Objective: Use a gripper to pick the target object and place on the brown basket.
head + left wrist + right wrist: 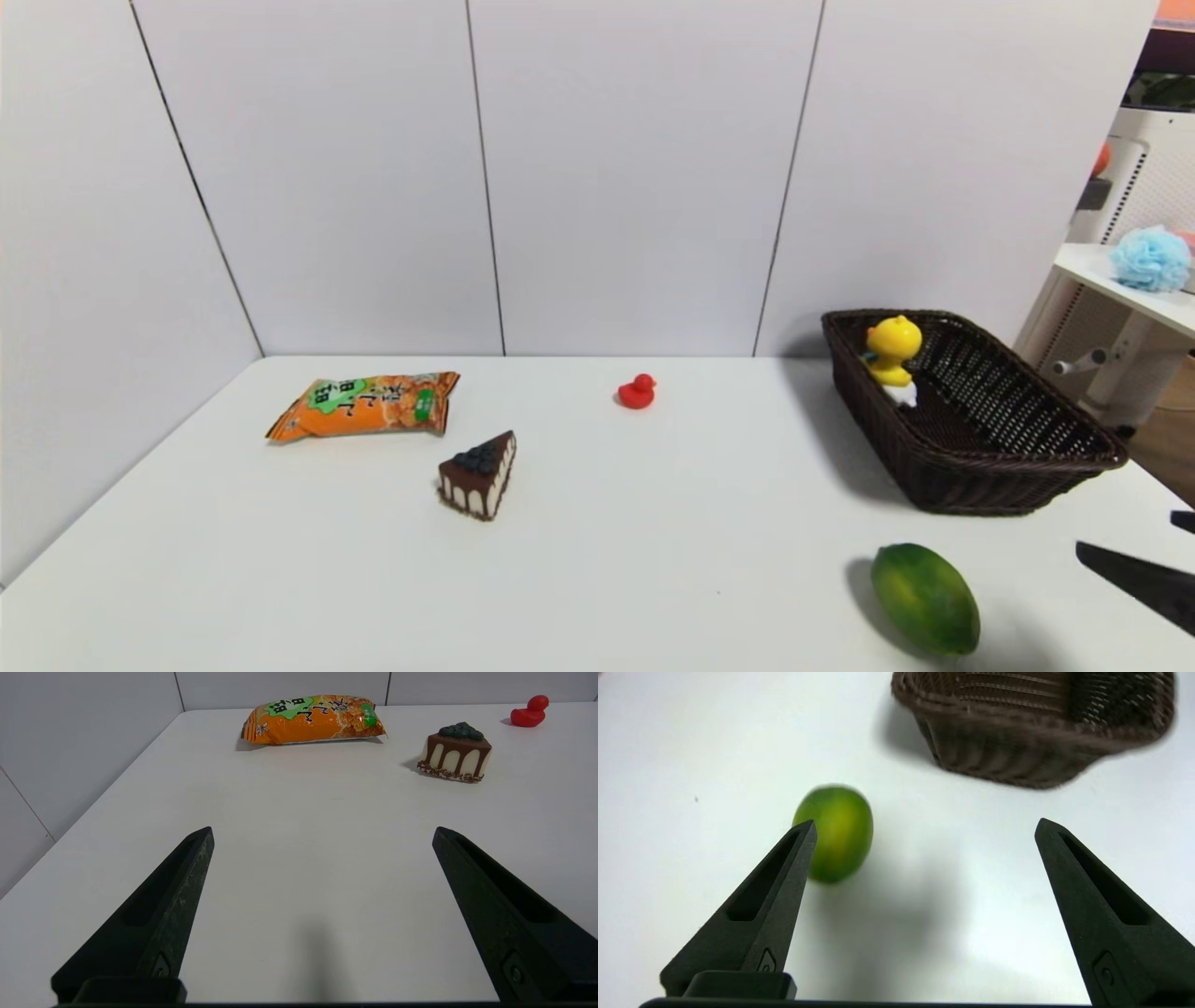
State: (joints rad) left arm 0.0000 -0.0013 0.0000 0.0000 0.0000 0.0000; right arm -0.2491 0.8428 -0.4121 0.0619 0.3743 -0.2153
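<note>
Two grippers show, both with fingers spread wide and nothing between them. The right gripper (924,828) hangs low over the white table (653,560) at the near right edge of the head view, at about four o'clock from the table's middle; only its dark finger tips (1134,577) reach into that view. In its own wrist view, one finger tip overlaps a green oval fruit (836,833), which lies on the table just beside the gripper rather than between the fingers. In the head view the fruit (924,597) sits at about nine o'clock from those finger tips, near them but apart.

At about twelve o'clock from the fruit stands the brown basket (1018,467), dark woven wicker with flared sides, on the right part of the table. The target object (893,353), a yellow duck toy on a white base, stands upright inside the basket at its far left corner, close to the rim.

The left gripper (322,830) hovers over the bare near left part of the table and is out of the head view. Beyond it, well apart, lie an orange snack packet (366,405), a slice of chocolate cake (480,474) at about five o'clock from the packet, and a small red duck (637,391) at about two o'clock from the cake.
</note>
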